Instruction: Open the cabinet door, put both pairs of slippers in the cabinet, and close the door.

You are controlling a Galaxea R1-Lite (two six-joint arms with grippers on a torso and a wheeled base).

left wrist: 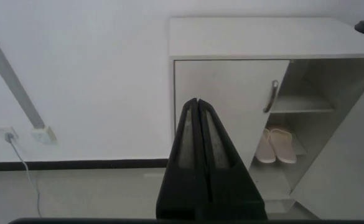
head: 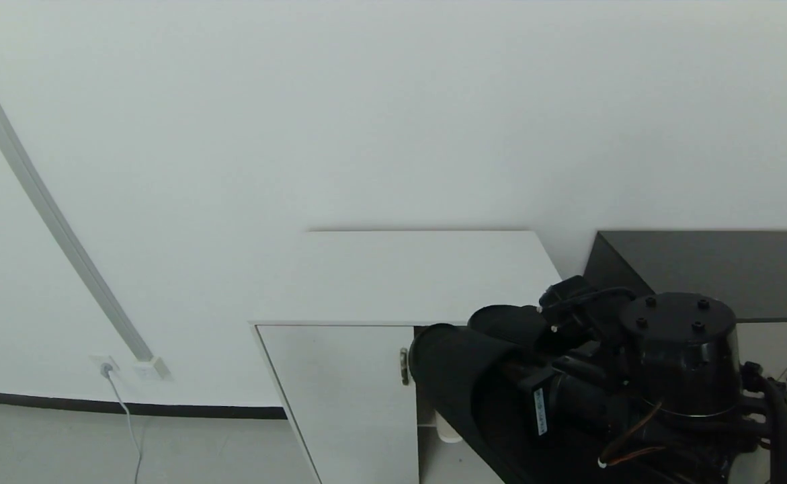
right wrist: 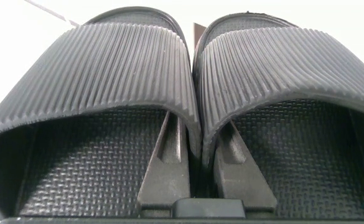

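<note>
Right pincer: the right gripper [right wrist: 198, 163] is clenched on the black slippers [right wrist: 188, 106]. One finger [right wrist: 167, 163] lies inside each shoe, under its ribbed strap, and the two inner side walls are pinched between them.
Black slippers: the pair is held side by side with the straps touching, up off the floor. In the head view the black slippers [head: 462, 368] hang in front of the open right half of the cabinet [head: 420, 275], at about the height of its top edge.
Left pincer: the left gripper [left wrist: 197, 134] has its two fingers pressed flat together with nothing between them. It points toward the cabinet front from well back and touches nothing.
Cabinet: a low white cabinet [left wrist: 262, 34] stands against the wall. The left door [head: 339, 396] is shut and has a metal handle [head: 404, 366] at its inner edge. The right side stands open, and its door [left wrist: 356, 168] is swung out toward the room.
Inside: the left wrist view shows an upper shelf [left wrist: 303, 107] in the open compartment.
Pale slippers: a light-coloured pair [left wrist: 276, 145] already lies on a lower shelf inside, toes pointing out, the two shoes just beside each other.
Wall: it is plain white, with a grey conduit [head: 44, 202] running slantwise down to a socket [head: 105, 366]. A thin cable [head: 128, 417] drops from the socket to the floor.
Next door: a unit with a dark top [head: 716, 269] sits just beside the cabinet on its right.
</note>
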